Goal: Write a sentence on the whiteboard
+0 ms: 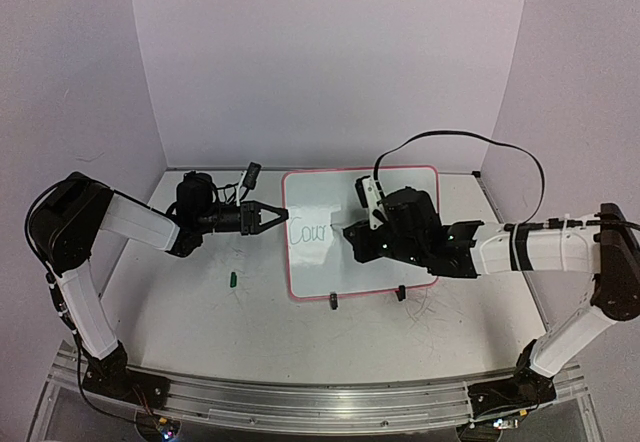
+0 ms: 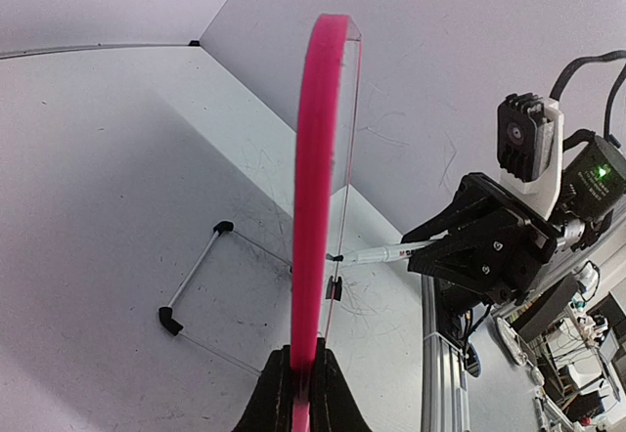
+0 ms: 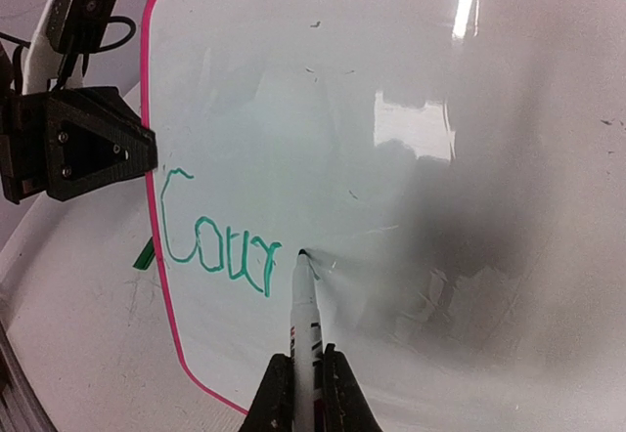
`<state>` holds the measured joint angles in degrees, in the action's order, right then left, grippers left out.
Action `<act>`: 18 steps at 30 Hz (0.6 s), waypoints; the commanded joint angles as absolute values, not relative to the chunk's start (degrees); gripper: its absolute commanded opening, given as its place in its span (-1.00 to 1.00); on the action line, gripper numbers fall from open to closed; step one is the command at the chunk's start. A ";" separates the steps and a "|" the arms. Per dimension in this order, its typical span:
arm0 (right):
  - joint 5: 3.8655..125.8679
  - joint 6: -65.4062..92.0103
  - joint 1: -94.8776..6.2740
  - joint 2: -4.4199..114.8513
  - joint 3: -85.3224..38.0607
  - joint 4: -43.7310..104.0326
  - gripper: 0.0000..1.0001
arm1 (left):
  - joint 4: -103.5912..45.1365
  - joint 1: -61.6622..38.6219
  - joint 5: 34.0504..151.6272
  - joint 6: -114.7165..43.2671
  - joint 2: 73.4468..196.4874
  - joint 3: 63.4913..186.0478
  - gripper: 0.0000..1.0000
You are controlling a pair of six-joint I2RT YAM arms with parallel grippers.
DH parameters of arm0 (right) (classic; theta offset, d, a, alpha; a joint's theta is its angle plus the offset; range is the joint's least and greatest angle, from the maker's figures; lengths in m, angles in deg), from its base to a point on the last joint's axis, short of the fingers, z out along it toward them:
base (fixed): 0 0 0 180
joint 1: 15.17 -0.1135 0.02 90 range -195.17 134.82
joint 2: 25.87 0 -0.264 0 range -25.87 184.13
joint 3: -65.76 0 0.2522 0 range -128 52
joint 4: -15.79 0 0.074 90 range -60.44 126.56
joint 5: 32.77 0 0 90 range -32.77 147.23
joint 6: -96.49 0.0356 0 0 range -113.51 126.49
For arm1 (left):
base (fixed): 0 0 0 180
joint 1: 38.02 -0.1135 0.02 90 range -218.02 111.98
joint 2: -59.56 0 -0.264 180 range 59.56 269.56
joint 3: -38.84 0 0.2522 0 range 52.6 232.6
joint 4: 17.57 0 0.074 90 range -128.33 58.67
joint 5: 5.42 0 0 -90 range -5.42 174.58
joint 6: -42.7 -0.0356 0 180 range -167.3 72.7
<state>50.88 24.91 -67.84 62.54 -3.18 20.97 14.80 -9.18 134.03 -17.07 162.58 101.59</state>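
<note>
The left tool [image 1: 262,217] was clenched on the left edge of the small white board with a pink frame [image 1: 390,197], to keep it steady. The board stood in the middle of the white counter [image 1: 200,332]. The right tool [image 3: 303,393] was grasping a thin white marker pen [image 3: 304,320], its tip touching the board just after the green letters "Cour" [image 3: 220,248]. A small green thing [image 1: 231,280], maybe the cap, lay nearby, out of the way.

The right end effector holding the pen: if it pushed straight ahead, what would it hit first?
The whiteboard: the marker in the right end effector seems to touch its surface, just right of the green letters.
</note>
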 commanded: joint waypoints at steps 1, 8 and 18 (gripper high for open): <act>50.68 24.32 -67.67 63.68 -5.39 19.69 -1.00 | 15.86 -8.10 136.74 -16.63 160.47 102.36 -1.00; 51.99 24.89 -68.03 63.06 -3.90 20.44 -1.00 | 15.81 -8.09 136.70 -16.56 160.42 102.31 -1.00; 52.73 25.63 -68.34 62.55 -1.98 20.99 -1.00 | 15.82 -8.07 136.70 -16.54 160.37 102.33 -1.00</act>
